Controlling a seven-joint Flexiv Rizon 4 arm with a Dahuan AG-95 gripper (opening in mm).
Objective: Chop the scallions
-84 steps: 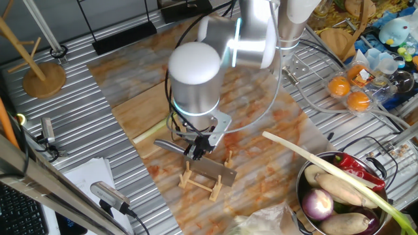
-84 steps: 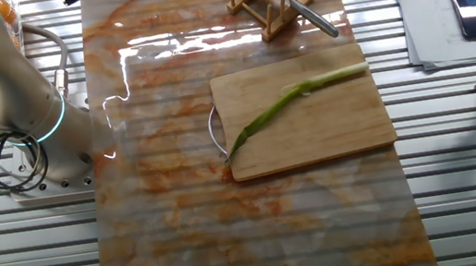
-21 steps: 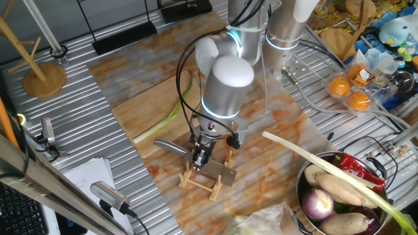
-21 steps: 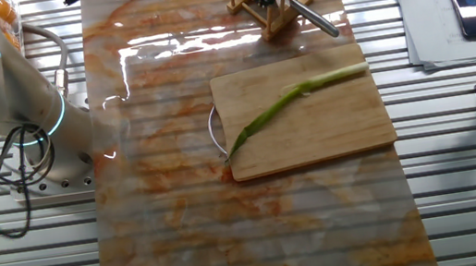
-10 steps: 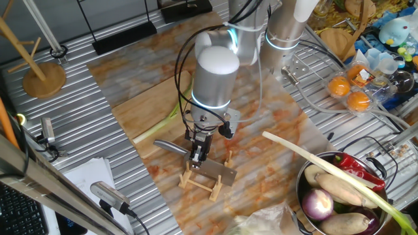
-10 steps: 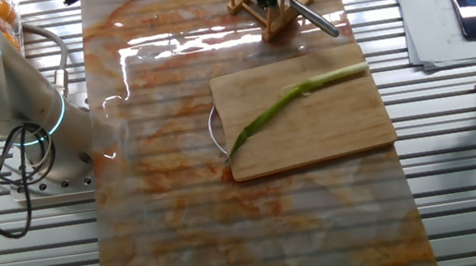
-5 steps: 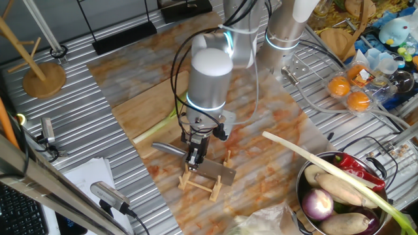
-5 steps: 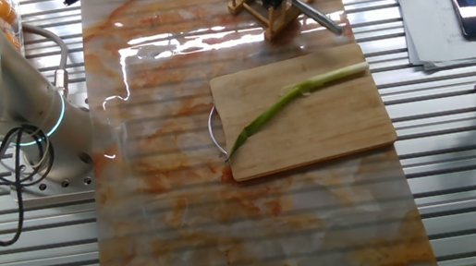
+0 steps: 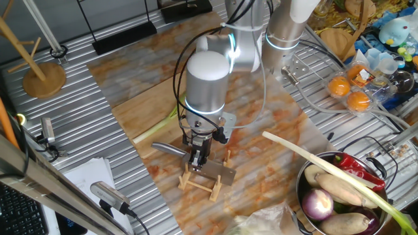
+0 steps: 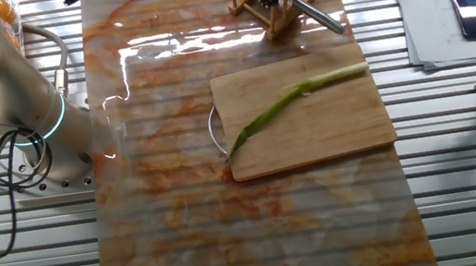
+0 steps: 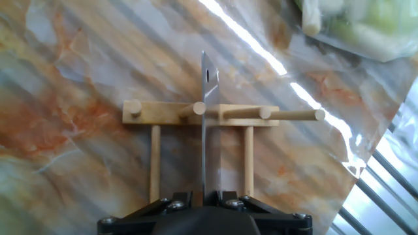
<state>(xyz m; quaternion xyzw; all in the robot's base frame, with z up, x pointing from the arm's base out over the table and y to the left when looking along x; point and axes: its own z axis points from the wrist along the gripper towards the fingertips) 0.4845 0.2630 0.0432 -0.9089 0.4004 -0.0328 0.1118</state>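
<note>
I have the claw (image 9: 198, 158) down at the wooden knife rack (image 9: 204, 179), on the near side of the counter (image 9: 274, 124). In the hand view the knife (image 11: 207, 134) stands on its thin edge between the pegs, and my two fingers sit tight on either side of it, so I judge the claw is clenched on the knife. The rack holds the knife upright, and I think that is why I can grab it from above without touching the counter. Its gray handle (image 9: 164, 149) sticks out to the left.

The scallions (image 10: 293, 103) lie slanted across the cutting board (image 10: 349, 127), well apart from the knife. The pale end points one way and the green tip hangs just past the board's edge. It is still one whole stalk, so no cut is made yet.

Next I would need to lift the knife straight up so it does not catch on the pegs
</note>
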